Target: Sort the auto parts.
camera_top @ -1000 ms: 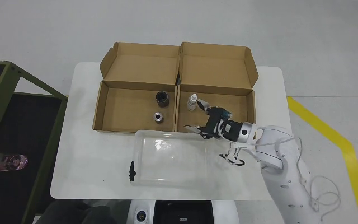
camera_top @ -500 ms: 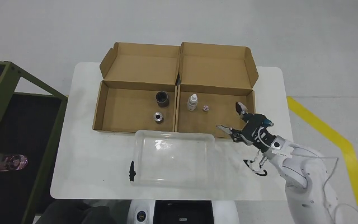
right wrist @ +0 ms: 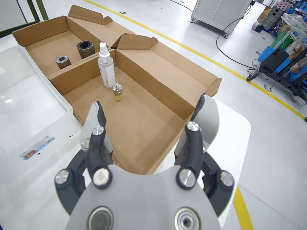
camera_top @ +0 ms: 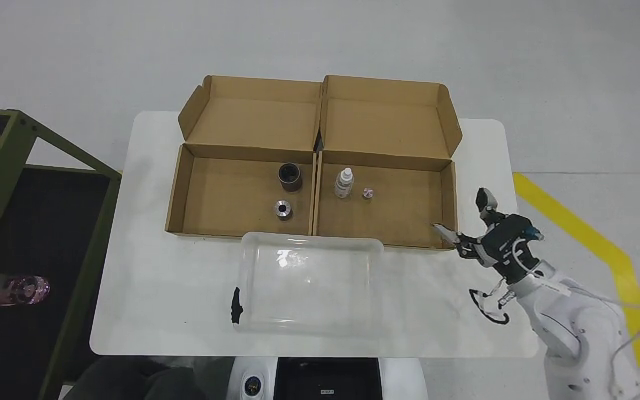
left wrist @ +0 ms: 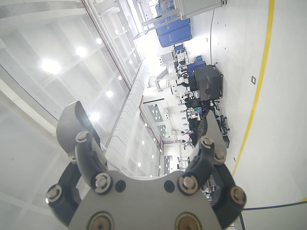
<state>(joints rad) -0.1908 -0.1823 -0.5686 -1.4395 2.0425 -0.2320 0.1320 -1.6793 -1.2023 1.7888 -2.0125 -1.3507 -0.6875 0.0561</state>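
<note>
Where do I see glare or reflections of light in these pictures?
Left wrist view: bright ceiling lamps glare behind the open left gripper. Top view: faint reflections on the clear plastic tray. Right wrist view: even light, with soft highlights on that tray.

Hall is bright. Light comes from rows of ceiling lamps [left wrist: 50, 65], which flare to white in the left wrist view. The far end of the hall [left wrist: 148, 44] is washed out there. Table [camera_top: 150, 290] is evenly lit from above. Shadows are short and soft, darkest along the inner walls of the boxes [camera_top: 225, 195]. Tray [camera_top: 310, 300] carries pale glare patches. Floor line [left wrist: 260, 77] bows toward the edge: wide-lens distortion.
</note>
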